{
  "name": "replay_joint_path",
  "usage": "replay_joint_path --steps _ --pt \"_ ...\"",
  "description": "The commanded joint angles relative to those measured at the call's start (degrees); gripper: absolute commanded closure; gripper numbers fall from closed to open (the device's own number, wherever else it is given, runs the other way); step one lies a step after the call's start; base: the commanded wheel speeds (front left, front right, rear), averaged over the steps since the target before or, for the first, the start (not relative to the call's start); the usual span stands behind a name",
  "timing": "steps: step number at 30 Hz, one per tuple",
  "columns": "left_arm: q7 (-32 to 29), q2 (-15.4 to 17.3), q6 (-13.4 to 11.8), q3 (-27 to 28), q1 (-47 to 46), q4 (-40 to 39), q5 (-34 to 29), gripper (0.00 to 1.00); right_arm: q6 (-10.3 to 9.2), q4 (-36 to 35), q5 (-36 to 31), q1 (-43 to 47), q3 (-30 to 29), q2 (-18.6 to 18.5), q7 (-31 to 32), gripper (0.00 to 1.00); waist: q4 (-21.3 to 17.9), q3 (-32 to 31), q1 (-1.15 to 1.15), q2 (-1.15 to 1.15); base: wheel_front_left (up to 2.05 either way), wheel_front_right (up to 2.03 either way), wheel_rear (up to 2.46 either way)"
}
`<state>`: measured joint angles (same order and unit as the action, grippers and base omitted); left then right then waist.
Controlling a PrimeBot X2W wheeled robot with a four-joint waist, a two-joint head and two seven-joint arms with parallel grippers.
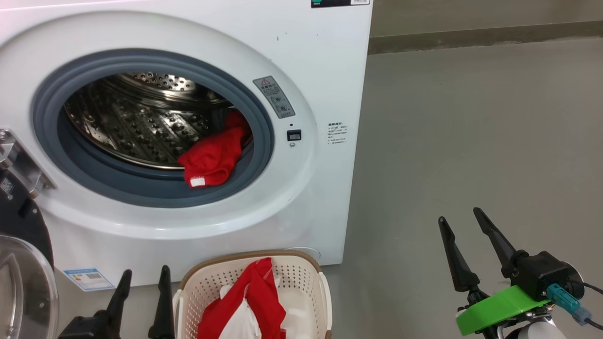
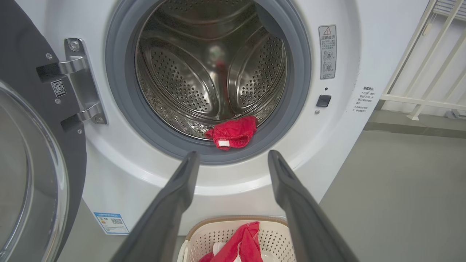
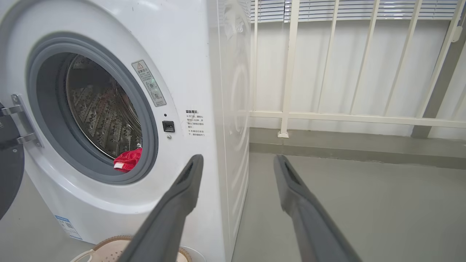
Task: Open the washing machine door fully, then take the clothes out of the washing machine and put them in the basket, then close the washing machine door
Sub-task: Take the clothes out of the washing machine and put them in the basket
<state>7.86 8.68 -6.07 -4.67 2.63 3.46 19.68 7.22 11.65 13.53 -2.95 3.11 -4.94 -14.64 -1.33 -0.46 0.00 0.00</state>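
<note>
One red garment (image 1: 214, 155) remains in the washing machine (image 1: 325, 70). It looks soft, light and limp, and will likely sag and trail when lifted. It is best pinched at the bunched fold above its white label, clear of the grey rubber ring (image 1: 155, 193) it drapes over. Head view: the garment lies at the lower right of the drum mouth. The washing machine door (image 1: 26, 230) hangs open at far left. The basket (image 1: 299, 275) stands on the floor just before the machine, with a red-and-white garment (image 1: 254, 296) lying in it. The left gripper (image 1: 146, 270) is just beside the basket, fingers apart and empty. The right gripper (image 1: 459, 214) is over bare floor well to the right, fingers likewise apart and empty. Left wrist view: looks straight into the steel drum (image 2: 204, 72) as far as its back wall, which the head view's angle cuts off. No further cloth is visible behind the red piece. The door hinge (image 2: 78, 80) is plain at left. Right wrist view: takes the machine obliquely, so the garment is a small red corner at the ring. It adds the machine's side panel and a white railing (image 3: 287, 72) beyond.
</note>
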Motion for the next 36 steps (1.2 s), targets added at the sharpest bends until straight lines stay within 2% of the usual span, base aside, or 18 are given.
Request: replay_joint_path --steps 1,12,22,36 --pt "0.7 1.0 -0.3 2.0 -1.2 -0.8 0.7 0.00 0.26 -1.5 -0.2 -1.0 1.4 -0.2 -0.4 0.00 0.0 0.2 0.00 0.00 0.00 0.00 0.00" --pt "2.0 0.5 -0.7 1.7 -4.1 1.4 1.1 0.00 0.26 -2.2 -0.3 -1.7 2.1 -0.4 -0.4 0.00 0.4 2.3 0.00 0.00 0.00 0.00 0.00" --pt "3.1 0.7 -0.6 1.1 -10.4 3.1 0.6 0.00 0.26 -3.1 -0.2 -4.2 3.2 -0.8 -0.4 0.00 1.3 7.3 0.00 0.00 0.00 0.00 0.00" --pt "5.1 1.4 3.4 -0.3 -28.3 14.6 1.0 0.00 0.26 -4.2 -0.2 -8.6 4.2 -2.7 -0.4 0.00 1.1 16.3 0.00 0.00 0.00 0.00 0.00"
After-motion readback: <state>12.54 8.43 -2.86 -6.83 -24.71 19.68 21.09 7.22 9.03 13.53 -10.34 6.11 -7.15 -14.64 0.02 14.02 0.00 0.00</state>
